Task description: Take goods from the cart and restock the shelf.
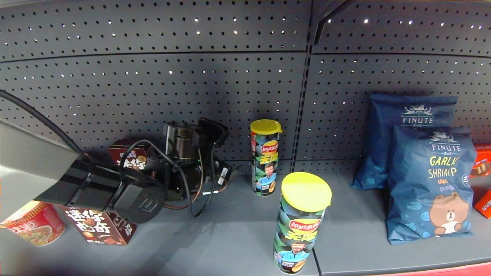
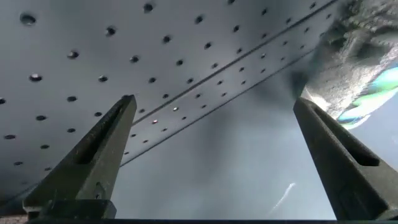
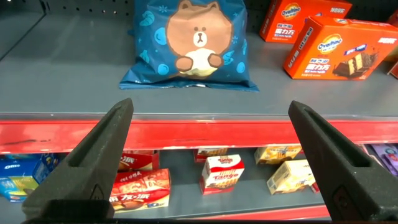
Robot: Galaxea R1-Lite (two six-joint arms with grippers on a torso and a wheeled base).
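Observation:
Two chip cans with yellow lids stand on the grey shelf (image 1: 230,237): one at the back (image 1: 266,157), one near the front edge (image 1: 303,222). My left gripper (image 1: 203,136) is deep in the shelf, close to the pegboard wall and left of the back can. In the left wrist view this gripper (image 2: 214,102) is open with nothing between its fingers, and a blurred shiny pack (image 2: 357,68) shows beside one finger. My right gripper (image 3: 209,104) hangs open and empty in front of the shelf's red edge (image 3: 199,134), facing a blue bear snack bag (image 3: 193,43).
Two blue snack bags (image 1: 429,184) lean at the right, with orange boxes (image 1: 483,163) beyond them. Brown boxes (image 1: 98,226) and a red noodle cup (image 1: 32,228) sit at the left under my left arm. A lower shelf holds several boxes (image 3: 221,174).

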